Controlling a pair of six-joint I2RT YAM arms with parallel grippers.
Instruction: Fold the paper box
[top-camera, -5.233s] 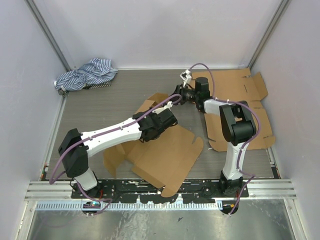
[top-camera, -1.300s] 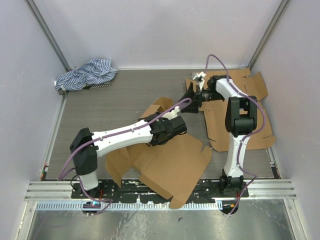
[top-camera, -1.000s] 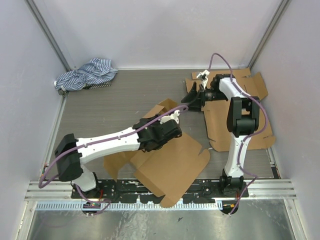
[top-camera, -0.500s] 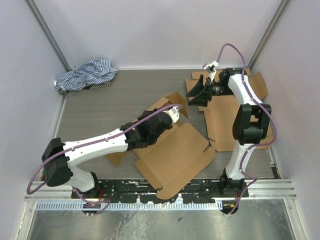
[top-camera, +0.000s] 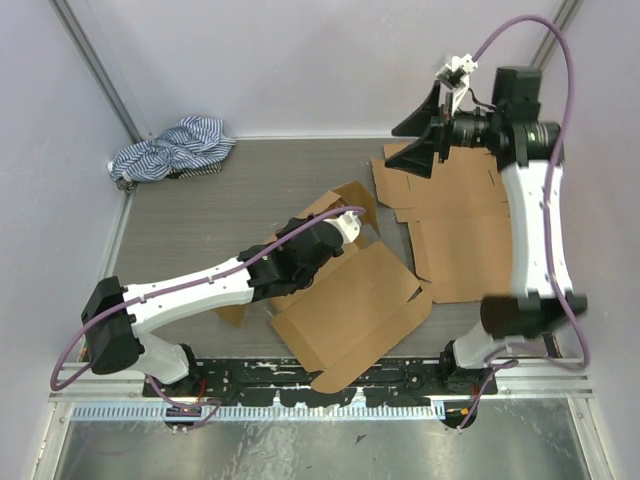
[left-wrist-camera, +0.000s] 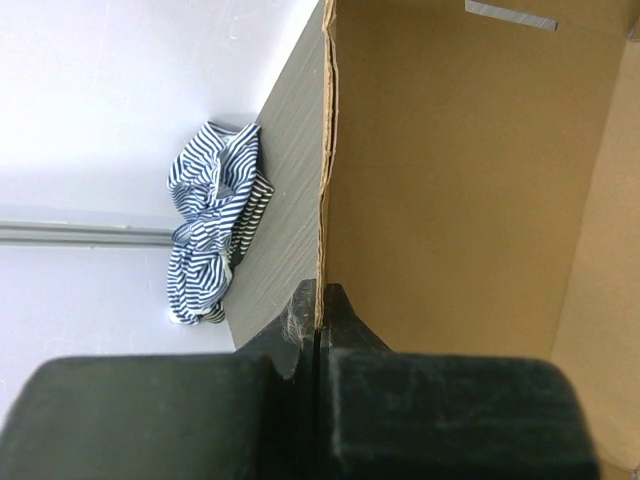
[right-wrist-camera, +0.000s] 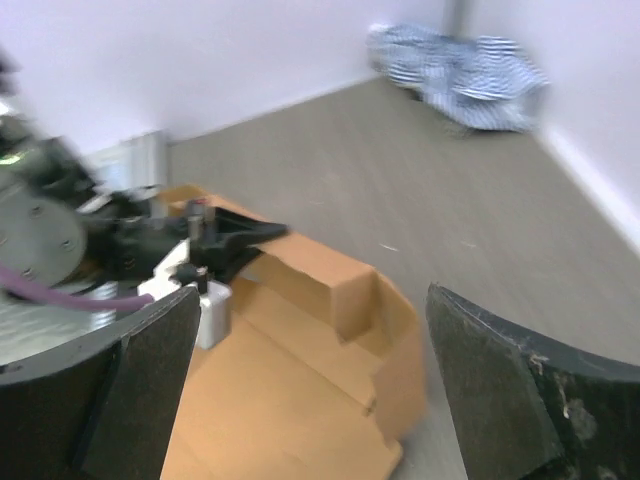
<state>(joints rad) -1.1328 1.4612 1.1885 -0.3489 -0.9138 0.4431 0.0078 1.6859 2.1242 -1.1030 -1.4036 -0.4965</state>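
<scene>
The paper box is a brown cardboard blank lying partly unfolded in the middle of the table, with one side wall raised. My left gripper is shut on the edge of that raised wall. In the left wrist view the cardboard edge runs straight into the pinched jaws of the left gripper. My right gripper hangs high over the back right, open and holding nothing. The right wrist view looks down between its wide fingers at the box and the left gripper.
Flat cardboard sheets lie stacked at the back right under the right arm. A blue striped cloth is bunched in the back left corner. Pale walls enclose the table on three sides; a metal rail runs along the near edge.
The right arm has risen up and back, away from the box, its gripper opening wider. The left gripper keeps its hold; the box has shifted a little.
</scene>
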